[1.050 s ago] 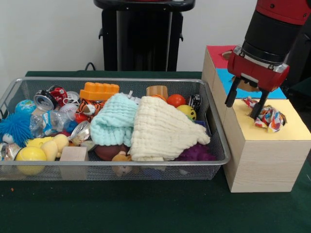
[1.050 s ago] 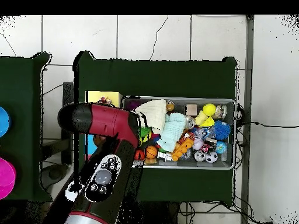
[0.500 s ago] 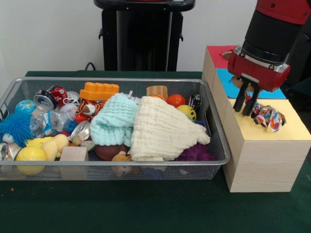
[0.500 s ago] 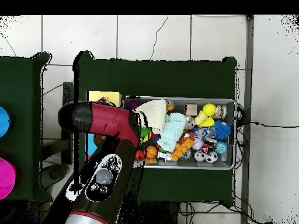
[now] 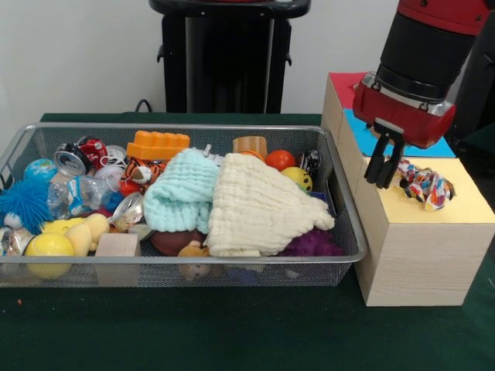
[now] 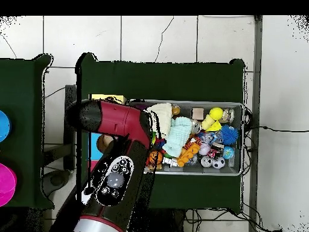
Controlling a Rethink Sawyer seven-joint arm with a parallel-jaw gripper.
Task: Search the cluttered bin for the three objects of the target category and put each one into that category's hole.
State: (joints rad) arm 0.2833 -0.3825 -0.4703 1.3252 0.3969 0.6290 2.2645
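My gripper (image 5: 384, 175) hangs over the wooden box (image 5: 410, 255), just above its yellow top panel, with both black fingers (image 5: 377, 164) drawn close together and nothing between them. The multicoloured cloth bundle (image 5: 424, 186) lies just beside my fingertips, on the side away from the bin, bunched at the hole in the yellow panel; it sits partly on the surface and I cannot tell how far it has sunk in. Behind my gripper the box top turns blue and then red.

On the other side of my gripper stands the wire mesh bin (image 5: 178, 272), close against the box. In it a cream cloth (image 5: 259, 209) and a mint cloth (image 5: 179, 192) lie draped over the clutter, touching each other near the middle. Around them I see an orange block (image 5: 158, 144), a yellow ball (image 5: 49, 247), a blue spiky ball (image 5: 23, 204) and a crushed can (image 5: 71, 159).

From overhead, my arm (image 6: 117, 175) covers most of the box.
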